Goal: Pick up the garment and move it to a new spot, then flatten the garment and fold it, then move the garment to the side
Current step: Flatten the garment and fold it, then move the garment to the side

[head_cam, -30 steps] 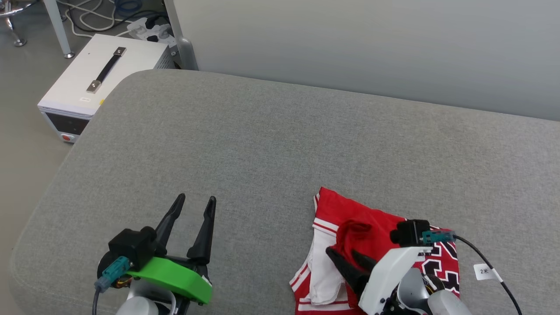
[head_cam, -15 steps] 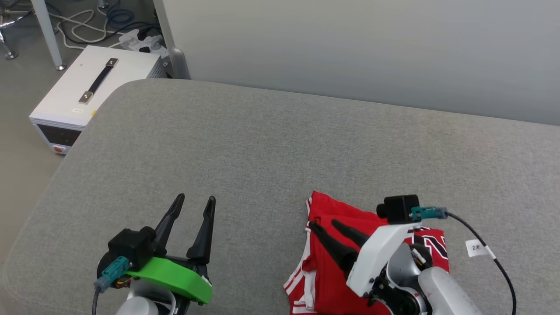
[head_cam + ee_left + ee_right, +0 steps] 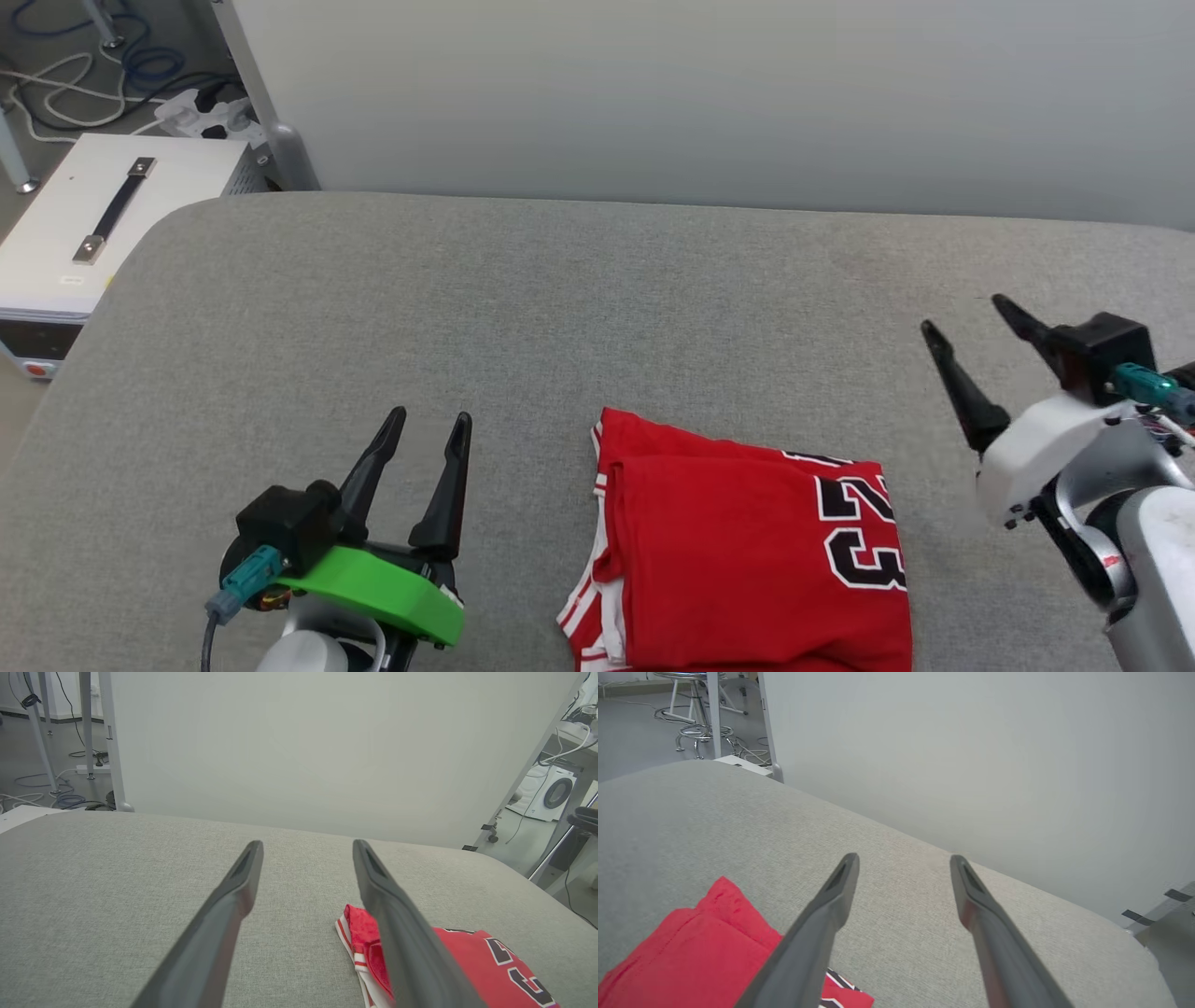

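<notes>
Left end effector [image 3: 430, 415] low at left, fingers spread, released, right end effector [image 3: 962, 314] right of folded garment [image 3: 747, 551], fingers angled up-left, released, both off the cloth, grey padded surface [image 3: 560, 308]

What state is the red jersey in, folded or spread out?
Folded. The red jersey lies as a compact rectangle on the grey cushion, layers stacked, striped trim at its left edge.
</notes>
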Available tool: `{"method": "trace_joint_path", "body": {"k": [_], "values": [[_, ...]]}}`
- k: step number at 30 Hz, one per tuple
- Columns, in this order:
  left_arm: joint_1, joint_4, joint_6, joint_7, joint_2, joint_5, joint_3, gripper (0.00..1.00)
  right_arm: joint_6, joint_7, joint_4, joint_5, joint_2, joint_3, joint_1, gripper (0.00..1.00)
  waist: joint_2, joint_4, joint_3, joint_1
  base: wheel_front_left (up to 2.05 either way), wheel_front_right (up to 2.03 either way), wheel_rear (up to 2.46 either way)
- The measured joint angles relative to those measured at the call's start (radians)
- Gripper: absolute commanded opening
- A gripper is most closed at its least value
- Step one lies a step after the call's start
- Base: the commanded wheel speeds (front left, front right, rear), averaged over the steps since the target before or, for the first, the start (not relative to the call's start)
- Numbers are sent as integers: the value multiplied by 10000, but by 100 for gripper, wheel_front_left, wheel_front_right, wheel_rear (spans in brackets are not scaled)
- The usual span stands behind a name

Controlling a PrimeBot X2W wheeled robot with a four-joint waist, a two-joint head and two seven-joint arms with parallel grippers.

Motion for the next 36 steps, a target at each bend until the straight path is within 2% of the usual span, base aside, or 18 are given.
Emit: {"method": "trace_joint_path", "body": {"k": [3,9,16,19,26,36], "values": [[-2,-38,0,0,-52,0,-4,100,0,-577,-88,-366,-13,-602,274,100,0,-113,67,0,0,0,0],[53,-190,0,0,-268,107,357,100,0,-1532,-506,-878,460,-1860,1463,100,0,-266,175,0,0,0,0],[500,-276,0,0,-458,418,642,100,0,-2420,-1005,-1285,1427,-2871,2593,100,0,-331,262,0,0,0,0],[524,-399,0,0,-508,493,663,100,0,-2744,-1097,-1430,1889,-3106,2969,100,0,-312,245,0,0,0,0],[784,-422,0,0,-543,633,729,100,0,-3030,-976,-1662,2466,-3208,3318,100,-1,-329,139,0,0,0,0],[800,-470,0,0,-571,654,734,100,0,-2940,-800,-1733,2543,-3147,3318,100,-1,-283,117,0,0,0,0]]}}
